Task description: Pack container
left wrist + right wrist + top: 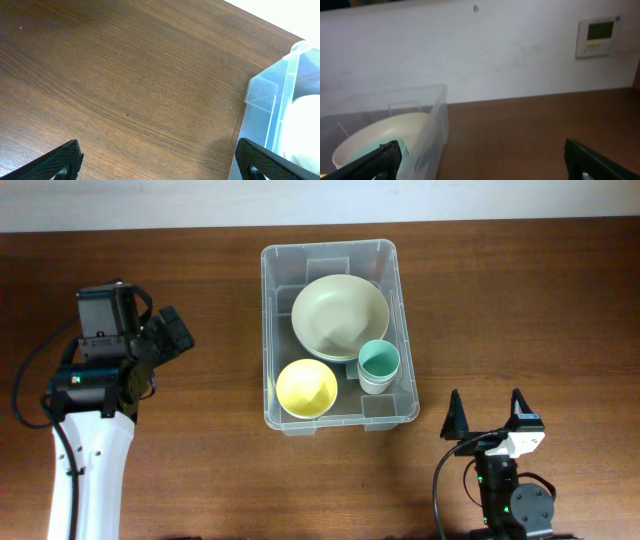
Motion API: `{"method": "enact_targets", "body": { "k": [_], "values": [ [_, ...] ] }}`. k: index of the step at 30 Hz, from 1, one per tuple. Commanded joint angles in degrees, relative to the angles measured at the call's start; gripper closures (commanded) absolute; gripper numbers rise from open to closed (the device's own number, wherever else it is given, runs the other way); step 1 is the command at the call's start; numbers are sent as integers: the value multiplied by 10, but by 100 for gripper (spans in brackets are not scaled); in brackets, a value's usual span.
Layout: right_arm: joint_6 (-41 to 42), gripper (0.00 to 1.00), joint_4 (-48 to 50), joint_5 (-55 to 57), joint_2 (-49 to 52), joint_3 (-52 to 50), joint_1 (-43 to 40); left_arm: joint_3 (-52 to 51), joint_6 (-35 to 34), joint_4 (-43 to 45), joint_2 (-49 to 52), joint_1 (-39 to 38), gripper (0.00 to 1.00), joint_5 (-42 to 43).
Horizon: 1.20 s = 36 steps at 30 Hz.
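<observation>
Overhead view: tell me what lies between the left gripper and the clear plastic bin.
Only bare brown wooden table lies between the left gripper and the large clear rectangular plastic container. The overhead view shows it, and the left wrist view agrees.

container (330, 252) mid-table (520, 300) — bowls (340, 316), cup (379, 364) inside

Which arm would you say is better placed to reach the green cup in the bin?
Right, probably: the right gripper, open, sits by the bin corner nearest the cup; the left gripper is beyond the opposite wall.
</observation>
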Motion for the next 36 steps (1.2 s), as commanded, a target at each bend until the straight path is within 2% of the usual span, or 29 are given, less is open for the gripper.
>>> {"method": "enact_targets", "body": {
  "k": [1,19,36],
  "values": [
    [4,1,-5,3,-6,-10,-3,10,-4,1,-3,2,1,-4],
    [2,1,-70,23,-6,-10,-3,10,-4,1,-3,2,0,-4],
    [2,1,-69,23,-5,-10,-3,10,-4,1,-3,2,1,-4]
  ]
}}
